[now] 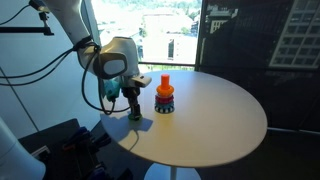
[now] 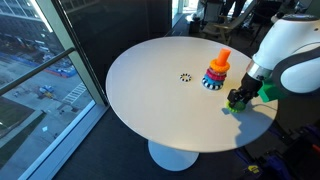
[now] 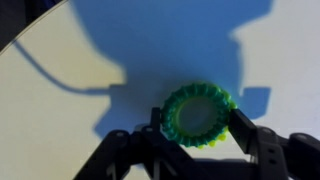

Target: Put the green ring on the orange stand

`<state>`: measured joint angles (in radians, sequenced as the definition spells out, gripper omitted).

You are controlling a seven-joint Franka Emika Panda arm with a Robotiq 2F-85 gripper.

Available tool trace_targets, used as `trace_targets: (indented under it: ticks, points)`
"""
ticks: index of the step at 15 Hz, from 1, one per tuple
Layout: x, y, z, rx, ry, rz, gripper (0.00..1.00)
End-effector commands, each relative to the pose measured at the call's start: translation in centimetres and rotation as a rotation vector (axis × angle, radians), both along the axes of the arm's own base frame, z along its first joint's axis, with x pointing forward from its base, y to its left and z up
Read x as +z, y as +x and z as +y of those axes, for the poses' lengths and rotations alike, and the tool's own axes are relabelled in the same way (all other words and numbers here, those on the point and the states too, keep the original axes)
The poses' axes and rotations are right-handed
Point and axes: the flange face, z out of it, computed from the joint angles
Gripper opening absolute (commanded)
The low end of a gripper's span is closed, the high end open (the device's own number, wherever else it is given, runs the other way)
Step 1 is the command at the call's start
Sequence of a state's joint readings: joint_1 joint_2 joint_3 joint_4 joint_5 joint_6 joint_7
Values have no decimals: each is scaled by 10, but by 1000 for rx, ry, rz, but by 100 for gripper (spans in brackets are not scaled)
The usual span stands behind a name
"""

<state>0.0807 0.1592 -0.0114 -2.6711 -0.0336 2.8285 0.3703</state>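
Near the table (image 1: 220,110) edge, the gripper (image 3: 198,120) has its jaws closing around the ring (image 3: 198,92), apparently unlifted; carrying it onto the stand (image 1: 165,85) remains.

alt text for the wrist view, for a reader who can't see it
A green ring lies on the white table between the dark fingers of the gripper, which sit close against its sides. The arm's shadow covers the table around it.

The round white tabletop (image 2: 150,95) fills the middle of the frame. Right of centre is the orange stand (image 2: 222,58), with coloured rings stacked round its base. Just to its lower right the end effector (image 2: 237,101) sits low on the tabletop, the green ring (image 2: 229,108) at its tips.
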Motion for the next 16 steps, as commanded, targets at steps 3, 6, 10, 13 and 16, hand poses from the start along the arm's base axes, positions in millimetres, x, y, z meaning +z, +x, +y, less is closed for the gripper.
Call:
trace_targets:
  ticks: [3,6,10,13,16]
  points:
    - [3,0,-1,-14,2,-17,44]
    - [10,0,-3,-23,8,-23,44]
    - [27,4,-6,-39,17,-42,44]
    - [39,7,-7,-48,24,-64,44]
    - [45,9,-8,-51,26,-79,55]
